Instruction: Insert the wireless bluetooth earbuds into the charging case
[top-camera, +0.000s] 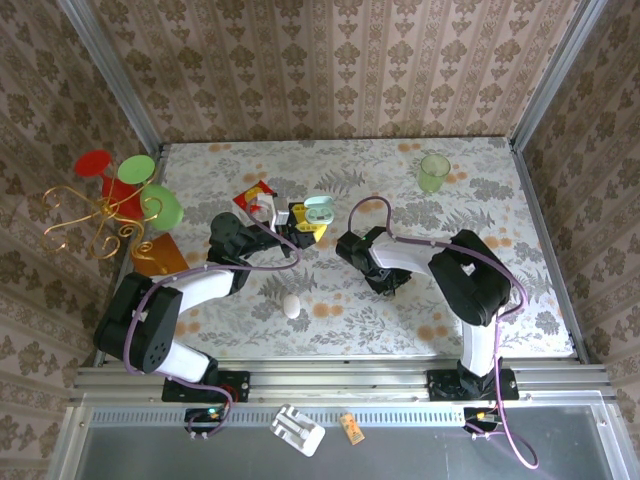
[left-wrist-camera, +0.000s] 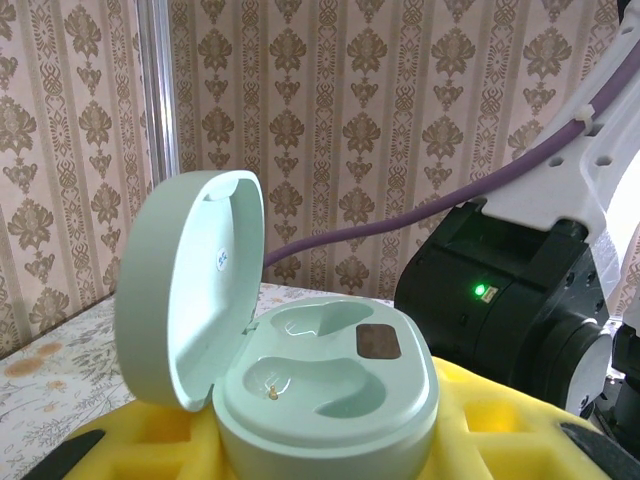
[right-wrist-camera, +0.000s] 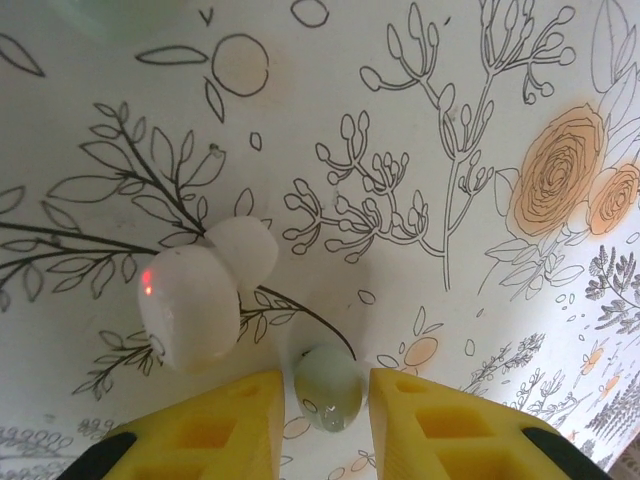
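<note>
**Left side:** My left gripper (left-wrist-camera: 322, 452) pinches the mint-green charging case (left-wrist-camera: 330, 400) between its yellow fingers (left-wrist-camera: 130, 445), one pad on each side of the base. The case sits straight ahead of the wrist. Its hinged lid (left-wrist-camera: 190, 280) stands open to the left of the base, and the two moulded wells face up. A dark square patch (left-wrist-camera: 378, 343) lies to the right of the far well. A small amber speck (left-wrist-camera: 272, 390) shows at the bottom of the near one. Beyond the case, to the right of my fingers, is the black housing of my other arm (left-wrist-camera: 500, 300) with a green light (left-wrist-camera: 480, 291) lit. A purple cable (left-wrist-camera: 420, 215) arches behind it.

**Right side:** My right gripper (right-wrist-camera: 327, 408) points down at the flowered tablecloth (right-wrist-camera: 450, 150). Its yellow fingers (right-wrist-camera: 220, 425) are part open around a small pale earbud (right-wrist-camera: 330, 385), one on each side. I cannot tell whether that earbud is lifted or resting on the cloth. A second earbud (right-wrist-camera: 190, 305) lies on the cloth just left of my fingers and slightly ahead of them, apart from them. It is white, with a soft tip (right-wrist-camera: 243, 250) and a red dot (right-wrist-camera: 147, 281).

**From above:** The left gripper (top-camera: 303, 220) carries the case (top-camera: 319, 210) at its tip. The right gripper (top-camera: 388, 283) hangs over the cloth, off to the case's right and nearer my bases.
</note>
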